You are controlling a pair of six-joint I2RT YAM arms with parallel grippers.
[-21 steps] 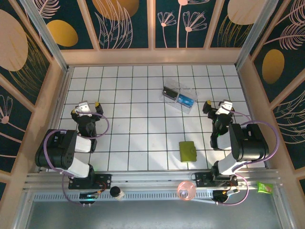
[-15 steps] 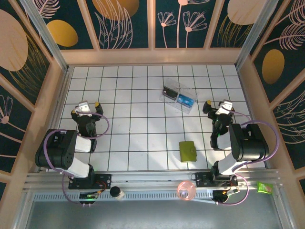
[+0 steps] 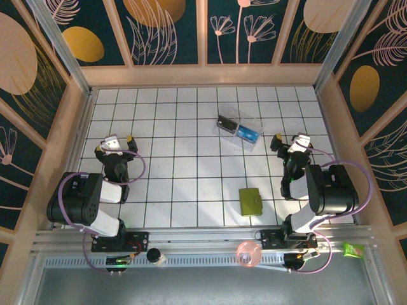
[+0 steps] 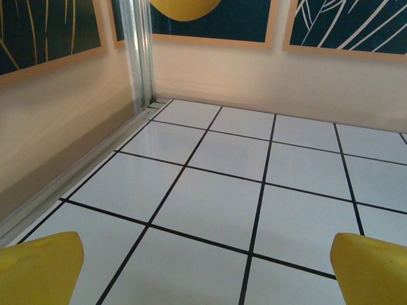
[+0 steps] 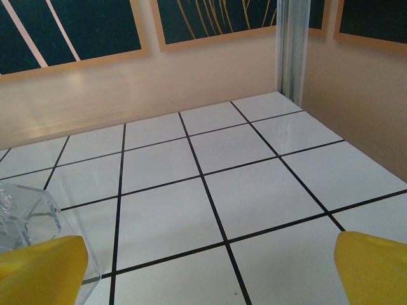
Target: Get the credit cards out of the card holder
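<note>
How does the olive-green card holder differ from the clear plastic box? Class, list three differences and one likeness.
The card holder is opaque green; the clear box is see-through, showing dark and blue contents. On the table, the card holder lies near the front, the clear box farther back. The card holder looks smaller than the clear box. Both lie untouched.

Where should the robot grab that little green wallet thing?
The card holder lies flat and closed, so come straight down from above. Pinch across its two long side edges, the narrower way. The open right gripper is probably the better pick, since it sits nearer.
</note>
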